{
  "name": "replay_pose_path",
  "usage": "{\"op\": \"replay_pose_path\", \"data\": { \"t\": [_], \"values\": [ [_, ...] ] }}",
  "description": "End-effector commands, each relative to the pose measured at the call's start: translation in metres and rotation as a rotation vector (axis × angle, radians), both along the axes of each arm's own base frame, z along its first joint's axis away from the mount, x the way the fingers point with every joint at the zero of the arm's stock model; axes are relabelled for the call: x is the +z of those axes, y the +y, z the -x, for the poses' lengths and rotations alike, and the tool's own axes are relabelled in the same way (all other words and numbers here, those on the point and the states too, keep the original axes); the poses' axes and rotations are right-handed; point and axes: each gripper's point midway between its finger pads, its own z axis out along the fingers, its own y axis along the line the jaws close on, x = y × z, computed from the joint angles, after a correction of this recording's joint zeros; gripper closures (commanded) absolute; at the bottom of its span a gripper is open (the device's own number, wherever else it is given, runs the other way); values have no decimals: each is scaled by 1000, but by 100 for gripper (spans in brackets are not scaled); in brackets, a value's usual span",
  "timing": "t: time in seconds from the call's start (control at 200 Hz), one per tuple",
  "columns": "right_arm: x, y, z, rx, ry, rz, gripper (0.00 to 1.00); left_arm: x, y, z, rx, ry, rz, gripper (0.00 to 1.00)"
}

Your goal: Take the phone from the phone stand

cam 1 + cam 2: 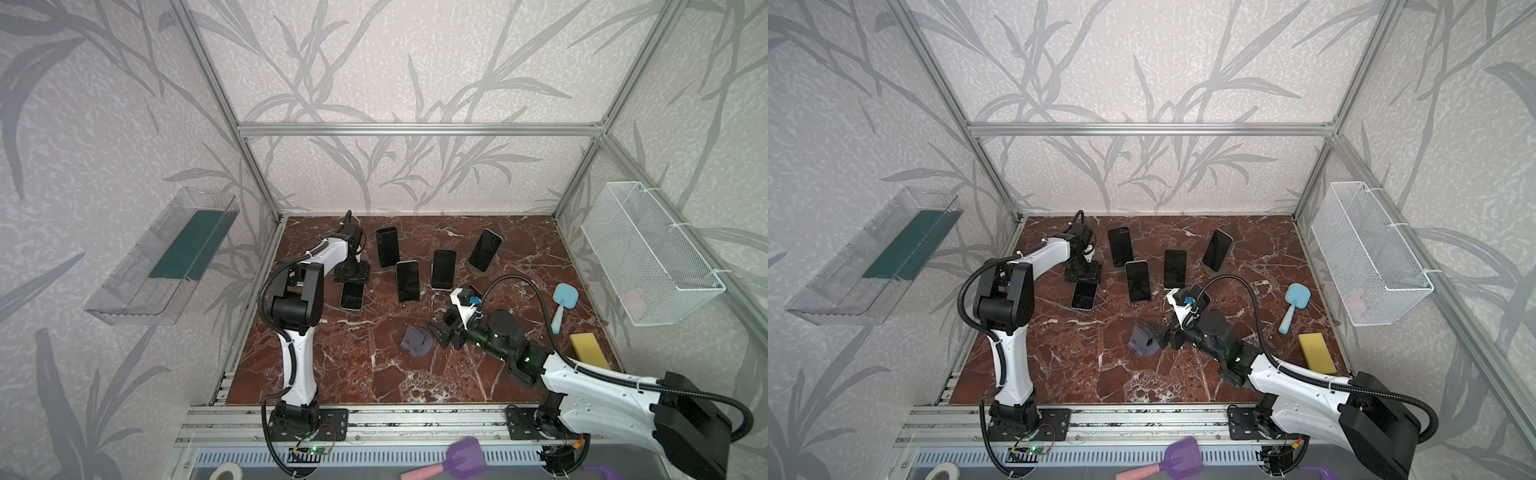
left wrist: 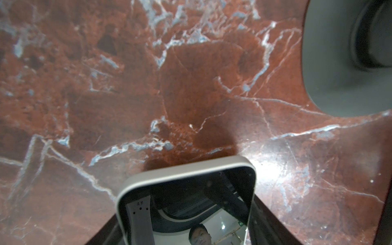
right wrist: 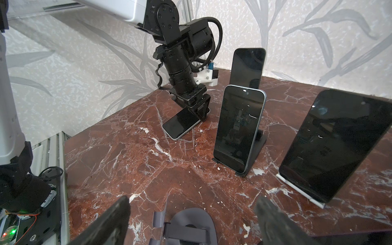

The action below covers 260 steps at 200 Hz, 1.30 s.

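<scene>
Right wrist view: silver-edged phone (image 3: 182, 125) flat, seemingly off empty grey plastic stand (image 3: 188, 228). Left end effector (image 3: 196, 113) straddles it, grip unclear; right end effector (image 3: 192, 200) agape.

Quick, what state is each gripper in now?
Left gripper: around one end of the flat phone; grip cannot be told.
Right gripper: open, empty, grey stand between its jaws.

Both top views: high over the near edge, tilted down toward the far wall (image 1: 395, 174), whole surface (image 1: 374, 374) in frame, nearly identical. Left wrist: very close, almost straight down on the surface, phone (image 2: 186, 212) end right under the lens. Right wrist: low, just behind the grey stand (image 3: 191, 216), facing far-left. It shares that phone and the propped phones (image 3: 239, 127) with both top views.
</scene>
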Motion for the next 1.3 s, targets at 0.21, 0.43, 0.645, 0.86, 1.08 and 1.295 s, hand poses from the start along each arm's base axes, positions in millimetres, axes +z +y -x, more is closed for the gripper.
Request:
{"op": "replay_pose_path", "data": {
  "t": [0.21,0.43,0.645,0.86,1.08,1.295],
  "values": [
    [12,4,2,18,-24,-24,8,-7,-8,8,-22,53,25,25],
    [14,2,2,15,-28,-26,8,-5,-10,9,-37,54,36,1],
    [15,2,3,15,-32,-27,8,13,-6,2,-10,-10,19,3],
    [15,0,2,5,-35,-26,8,83,-4,-7,10,-203,35,5],
    [11,-7,-6,-59,-43,-46,8,185,-27,3,-15,-543,225,8],
    [5,-11,-15,-122,13,-26,14,231,-66,72,-150,-760,205,1]
  ]
}}
